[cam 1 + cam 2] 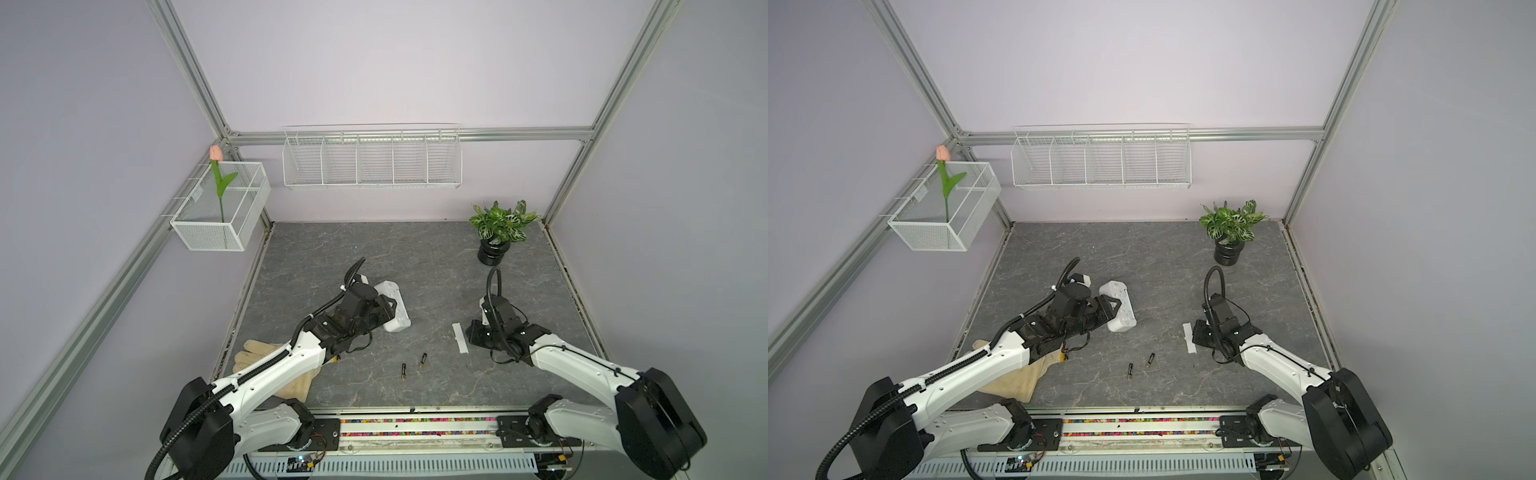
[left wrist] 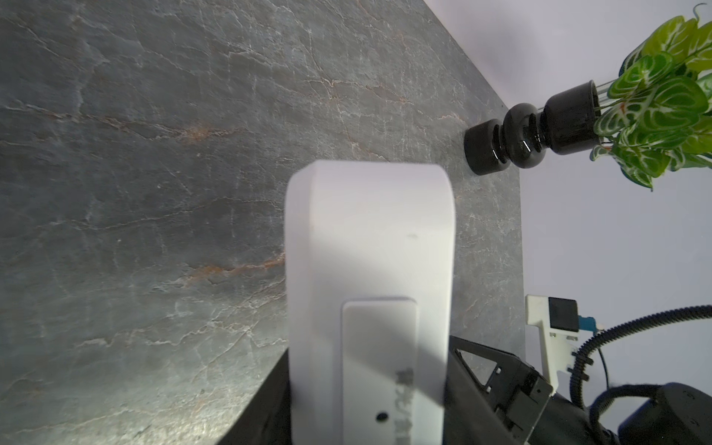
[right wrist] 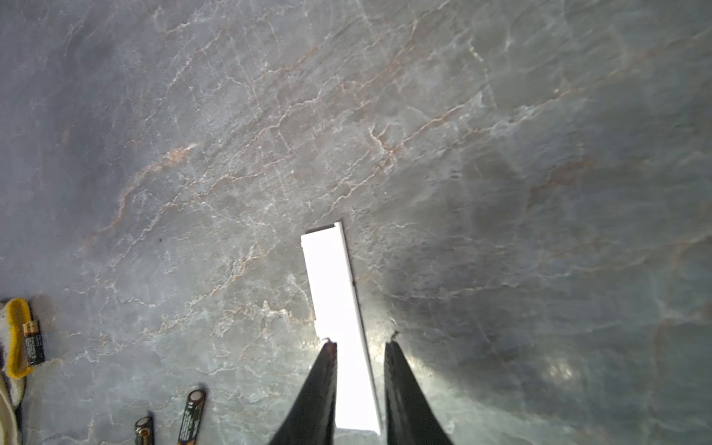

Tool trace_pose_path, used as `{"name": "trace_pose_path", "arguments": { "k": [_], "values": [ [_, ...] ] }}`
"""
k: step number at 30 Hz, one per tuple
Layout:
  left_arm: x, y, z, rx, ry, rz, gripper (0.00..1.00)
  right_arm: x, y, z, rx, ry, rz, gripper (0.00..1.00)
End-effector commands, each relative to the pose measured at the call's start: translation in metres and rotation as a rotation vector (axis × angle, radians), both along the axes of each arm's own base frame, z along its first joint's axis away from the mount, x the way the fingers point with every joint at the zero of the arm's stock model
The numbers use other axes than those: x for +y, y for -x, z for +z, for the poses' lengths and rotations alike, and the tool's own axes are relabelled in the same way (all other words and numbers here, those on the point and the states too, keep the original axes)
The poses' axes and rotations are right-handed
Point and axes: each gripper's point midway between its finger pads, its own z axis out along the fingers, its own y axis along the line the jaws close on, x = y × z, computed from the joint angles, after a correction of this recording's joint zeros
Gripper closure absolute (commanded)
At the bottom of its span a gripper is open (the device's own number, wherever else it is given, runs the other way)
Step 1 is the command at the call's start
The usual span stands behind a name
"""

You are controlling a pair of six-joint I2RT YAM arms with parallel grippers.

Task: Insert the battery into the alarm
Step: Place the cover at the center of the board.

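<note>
Batteries are lying front-to-back between your arms, nearer your right gripper, which is standing slightly open astride the cover strip while your left gripper is clamping the alarm.

White alarm half covered by left gripper in both top views, its blurred lettering unreadable in the left wrist view, glove partly under the left arm, two batteries cut off by the right wrist view's edge.
</note>
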Motion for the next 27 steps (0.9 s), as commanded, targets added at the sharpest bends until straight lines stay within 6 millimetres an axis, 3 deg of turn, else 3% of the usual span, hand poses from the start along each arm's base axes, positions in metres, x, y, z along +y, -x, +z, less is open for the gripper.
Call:
{"name": "trace_pose_path", "arguments": {
  "k": [1, 9, 27],
  "values": [
    [-0.025, -0.004, 0.022, -0.045, 0.149, -0.084, 0.62, -0.009, 0.005, 0.010, -0.032, 0.028, 0.012, 0.74],
    [-0.064, -0.003, 0.004, -0.008, 0.199, -0.258, 0.63, 0.004, 0.015, 0.038, -0.095, -0.068, 0.062, 0.66],
    [-0.059, -0.001, -0.051, 0.059, 0.183, -0.217, 0.62, 0.013, 0.024, 0.046, -0.096, -0.118, 0.084, 0.64]
  ]
}}
